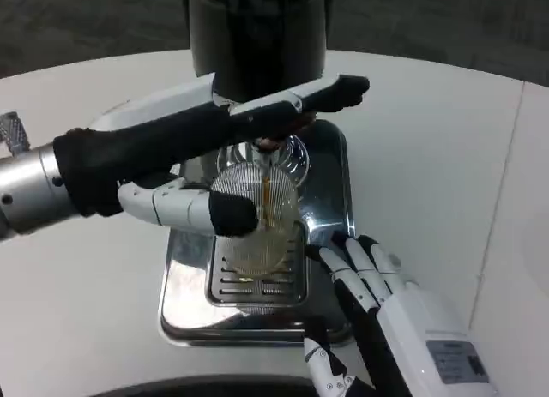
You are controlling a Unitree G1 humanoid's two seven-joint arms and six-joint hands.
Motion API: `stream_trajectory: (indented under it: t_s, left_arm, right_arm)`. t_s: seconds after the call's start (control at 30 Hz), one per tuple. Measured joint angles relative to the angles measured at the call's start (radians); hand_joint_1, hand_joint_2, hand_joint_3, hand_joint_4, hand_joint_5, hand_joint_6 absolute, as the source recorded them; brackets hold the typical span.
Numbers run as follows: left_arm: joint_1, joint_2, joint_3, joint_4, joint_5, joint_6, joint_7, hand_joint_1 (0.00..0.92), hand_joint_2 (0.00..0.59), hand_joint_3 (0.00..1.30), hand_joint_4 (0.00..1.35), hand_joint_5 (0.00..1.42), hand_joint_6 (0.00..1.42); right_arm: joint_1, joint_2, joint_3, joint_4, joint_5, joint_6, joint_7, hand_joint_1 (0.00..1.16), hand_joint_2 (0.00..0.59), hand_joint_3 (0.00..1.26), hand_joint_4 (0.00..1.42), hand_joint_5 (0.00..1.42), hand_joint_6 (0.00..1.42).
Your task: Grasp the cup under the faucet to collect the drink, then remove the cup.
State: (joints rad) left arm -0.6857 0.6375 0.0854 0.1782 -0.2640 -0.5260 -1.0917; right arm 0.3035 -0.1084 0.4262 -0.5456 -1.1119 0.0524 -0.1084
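Filling is the step in hand, as I judge it: the cup, a clear ribbed one, stands on the slotted grate of the metal drip tray at the middle of the worktop, directly under the faucet of the dark dispenser at the far side. A thin amber stream runs down into the cup, and pale drink has gathered in its lower part.

The left robot hand reaches in from the left. Its thumb hangs open over the near-left side of the cup, not holding it, while an upper finger stretches out long and straight past the faucet towards the right. Whether that finger presses a lever I cannot tell; its tip lies close to the dispenser's front.

The right robot hand hovers at the near right, its fingers spread apart and holding nothing, the tips hovering well above the right edge of the tray, near the cup but apart from it.

Next comes the removal, once the cup is full enough. That calls for the stream to stop first, then a level draw of the cup towards the near side, clear of the faucet and the tray's rim, with a firm grasp so the drink does not slop.
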Motion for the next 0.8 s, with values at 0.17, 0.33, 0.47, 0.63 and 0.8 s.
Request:
stream_trajectory:
  t_s: [0.17,0.33,0.47,0.63,0.8]
  left_arm:
    - [0.011,0.029,-0.009,0.01,0.037,-0.094,0.03,0.0,0.074,0.0,0.0,0.01,0.0]
    - [0.02,0.049,-0.017,0.013,0.05,-0.141,0.059,0.0,0.074,0.0,0.0,0.01,0.0]
    - [0.024,0.06,-0.024,0.013,0.058,-0.158,0.076,0.0,0.074,0.0,0.0,0.01,0.0]
    - [0.028,0.071,-0.026,0.014,0.065,-0.173,0.093,0.0,0.074,0.0,0.0,0.01,0.0]
    - [0.033,0.075,-0.029,0.011,0.067,-0.177,0.102,0.0,0.075,0.0,0.0,0.01,0.0]
  right_arm:
    - [-0.002,0.017,0.007,0.007,0.007,0.003,0.0,0.28,0.53,0.15,0.04,0.03,0.11]
    - [-0.009,0.052,0.005,0.032,0.049,0.035,0.008,0.32,0.447,0.11,0.03,0.02,0.11]
    - [-0.029,0.067,-0.003,0.042,0.059,0.06,0.01,0.39,0.354,0.06,0.0,0.0,0.08]
    - [-0.099,0.103,-0.019,0.116,0.088,0.109,0.016,0.44,0.31,0.0,0.0,0.0,0.06]
    - [-0.191,0.132,-0.033,0.21,0.128,0.129,0.003,0.52,0.264,0.0,0.0,0.0,0.05]
